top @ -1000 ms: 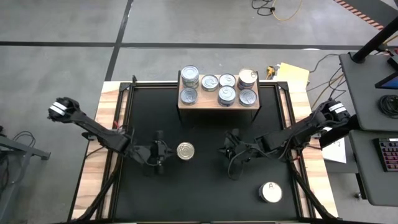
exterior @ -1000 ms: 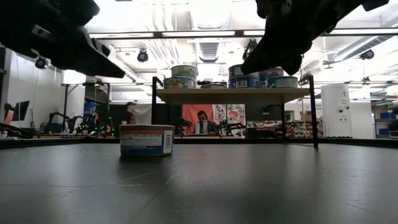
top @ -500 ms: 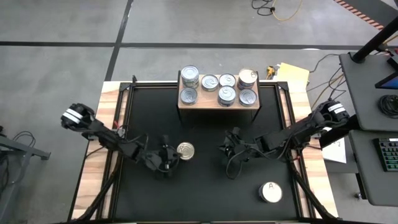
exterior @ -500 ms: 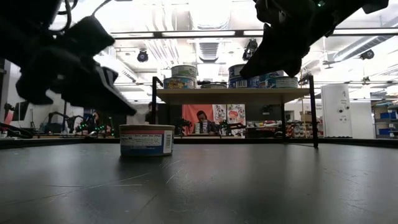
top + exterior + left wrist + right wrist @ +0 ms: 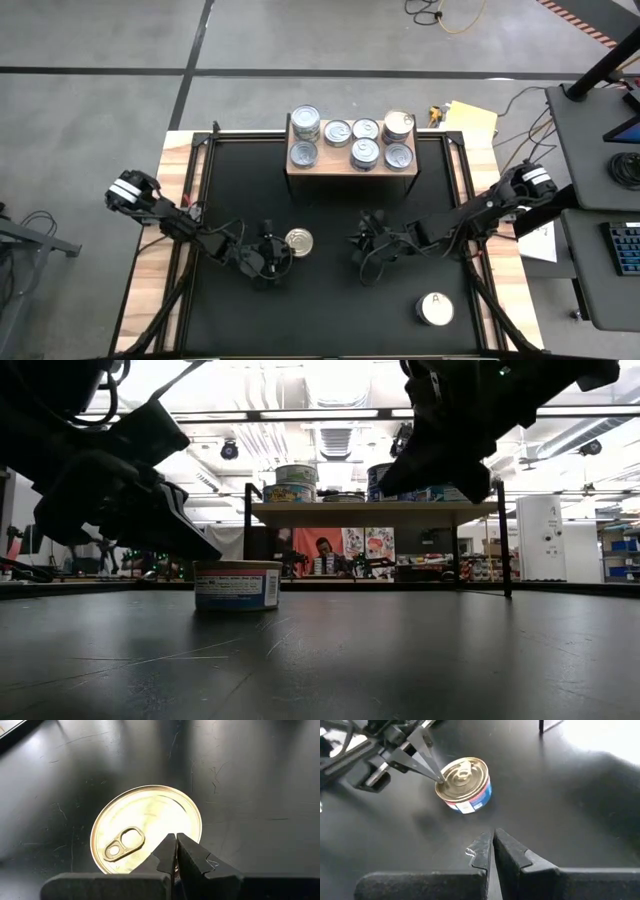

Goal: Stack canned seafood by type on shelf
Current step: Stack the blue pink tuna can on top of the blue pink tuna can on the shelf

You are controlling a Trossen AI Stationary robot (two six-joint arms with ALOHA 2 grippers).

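Note:
A gold-topped can with a pull ring stands on its base on the black tabletop, near the middle. My left gripper is shut, and its tips sit at the left edge of the can's top. My right gripper is shut and hangs in the air to the right of the can, holding nothing. The wooden shelf stands at the far side with several cans on it, some stacked. A white-topped can marked "A" stands at the near right. My left gripper has its shut fingertips at the rim of the gold can's top, slanting down from the table's left. I cannot tell whether they touch the lid. The can stands upright on the table.
The shelf's dark legs stand on the far part of the table, with free space under the board. Wooden strips border the black top. People sit in the room beyond the table.
My left gripper has sunk and gone toward the table's right, ending at the gold can's left edge, still shut. The can has kept its place.

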